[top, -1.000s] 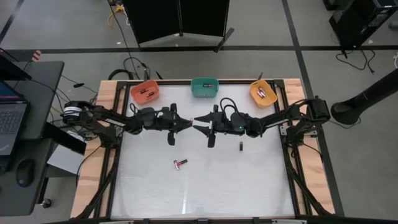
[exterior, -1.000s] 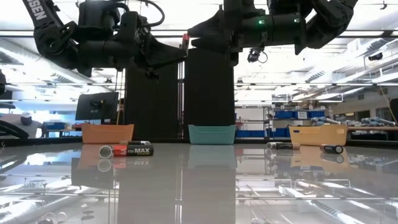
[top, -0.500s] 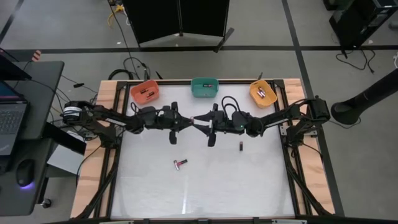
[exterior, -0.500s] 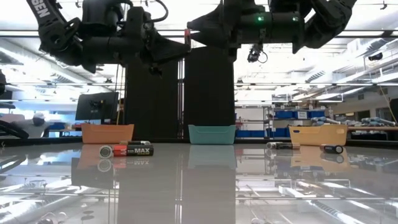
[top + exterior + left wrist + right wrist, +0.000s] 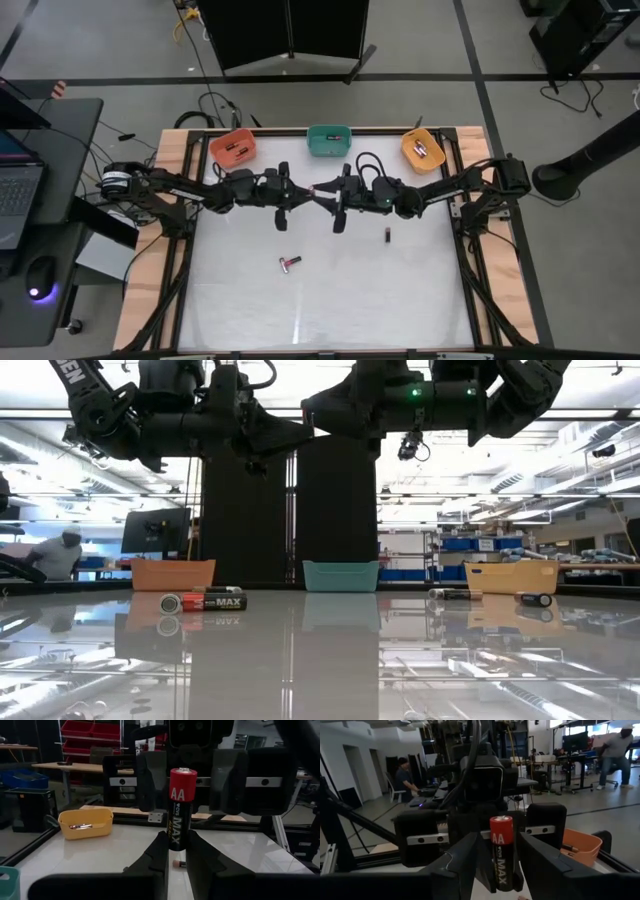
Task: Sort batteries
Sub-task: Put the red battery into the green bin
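A red-and-black AA battery (image 5: 180, 807) stands upright in the air over the table's middle, with my left gripper (image 5: 176, 852) shut on it. My right gripper (image 5: 501, 865) faces it from the table's right. It is open, with one finger on each side of the same battery (image 5: 501, 850) and a narrow gap showing at each finger. In the high view the two grippers (image 5: 313, 192) meet tip to tip. Three more batteries lie on the table: a red-and-dark one (image 5: 290, 263) and a silver one touching each other, and a dark one (image 5: 386, 236). My left gripper pinches the battery's lower black end (image 5: 179, 846) between its two fingers. The fingers (image 5: 155, 857) reach in level from the table's left. The battery stands upright, red end up, lifted clear of the table.
Three bins stand along the far edge: orange (image 5: 233, 149), teal (image 5: 329, 140) and yellow (image 5: 422, 149), with small batteries in them. The near half of the white table holds only the red-and-dark battery and the silver one touching it. People move in the room behind.
My left gripper has edged up and toward my right gripper with the battery still upright. The battery now stands between the right fingers. My right gripper's fingers have drawn closer together around it.
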Controlling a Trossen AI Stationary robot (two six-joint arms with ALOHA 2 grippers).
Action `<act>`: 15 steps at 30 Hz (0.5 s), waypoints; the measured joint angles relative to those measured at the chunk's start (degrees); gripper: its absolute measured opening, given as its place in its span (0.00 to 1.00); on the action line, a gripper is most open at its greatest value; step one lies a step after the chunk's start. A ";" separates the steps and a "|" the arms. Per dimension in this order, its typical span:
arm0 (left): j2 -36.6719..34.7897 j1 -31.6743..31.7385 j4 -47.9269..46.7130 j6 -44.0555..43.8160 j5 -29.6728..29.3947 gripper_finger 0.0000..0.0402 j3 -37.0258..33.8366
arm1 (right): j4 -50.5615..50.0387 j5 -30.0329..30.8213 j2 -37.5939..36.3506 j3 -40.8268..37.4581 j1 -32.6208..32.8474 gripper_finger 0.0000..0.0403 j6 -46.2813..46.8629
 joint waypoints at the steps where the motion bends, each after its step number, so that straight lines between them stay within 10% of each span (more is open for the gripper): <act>1: 0.00 0.00 0.00 -0.02 0.02 0.13 0.00 | -0.02 0.02 0.00 0.00 0.00 0.38 0.00; 15: 0.00 0.00 -0.03 -1.50 0.11 0.13 0.00 | -0.12 -0.51 0.00 0.00 -0.80 0.37 0.04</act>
